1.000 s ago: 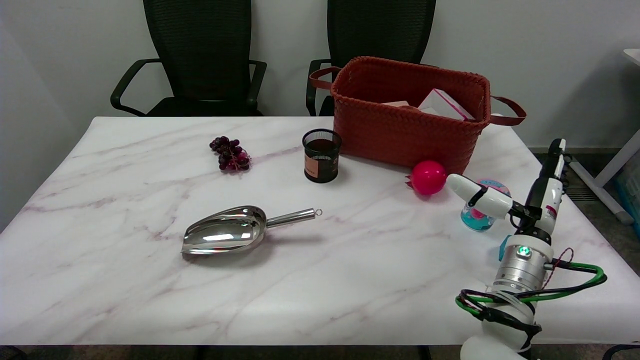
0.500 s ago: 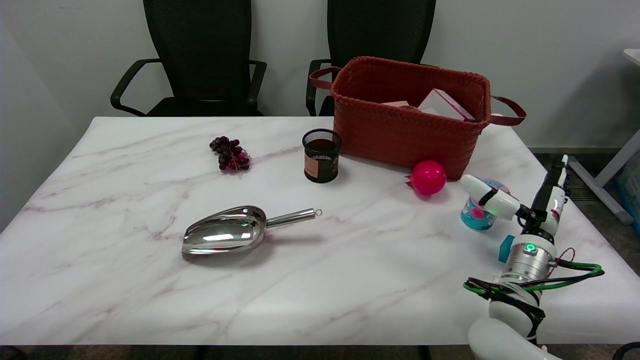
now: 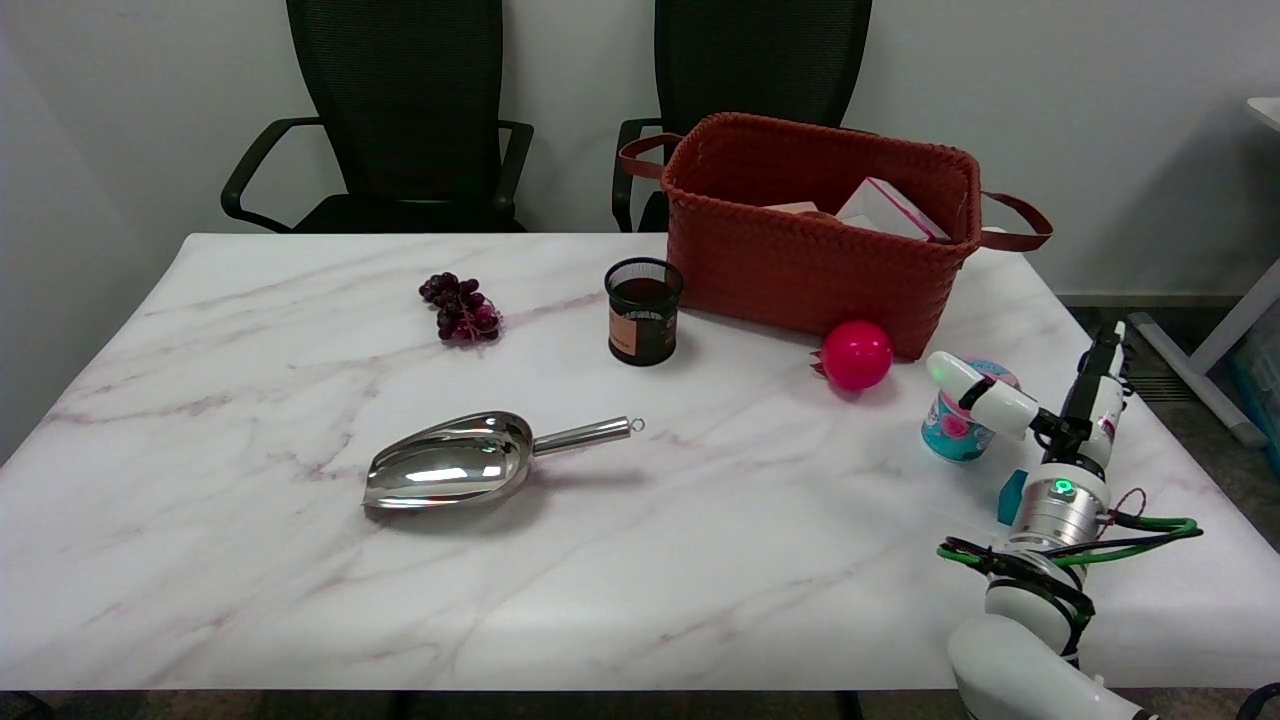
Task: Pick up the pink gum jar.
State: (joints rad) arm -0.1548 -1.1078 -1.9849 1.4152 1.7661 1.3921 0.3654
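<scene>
The gum jar (image 3: 950,432) is a small teal tub with pink flowers and a pink lid, standing upright near the table's right edge. My right hand (image 3: 1052,418) is just to its right, thumb and fingers spread wide. The white thumb (image 3: 978,393) reaches across the jar's upper right and hides part of the lid. The other fingers (image 3: 1098,388) point up and away, well clear of the jar. The hand holds nothing. Whether the thumb touches the lid cannot be told.
A pink ball (image 3: 856,355) lies just left of the jar, in front of the red woven basket (image 3: 800,260). Farther left stand a black mesh cup (image 3: 642,310), purple grapes (image 3: 461,308) and a steel scoop (image 3: 460,470). The table's right edge (image 3: 1180,470) is close.
The right hand has shifted a little right and back, uncovering more of the jar. Its fingers have stayed spread. The jar has not moved.
</scene>
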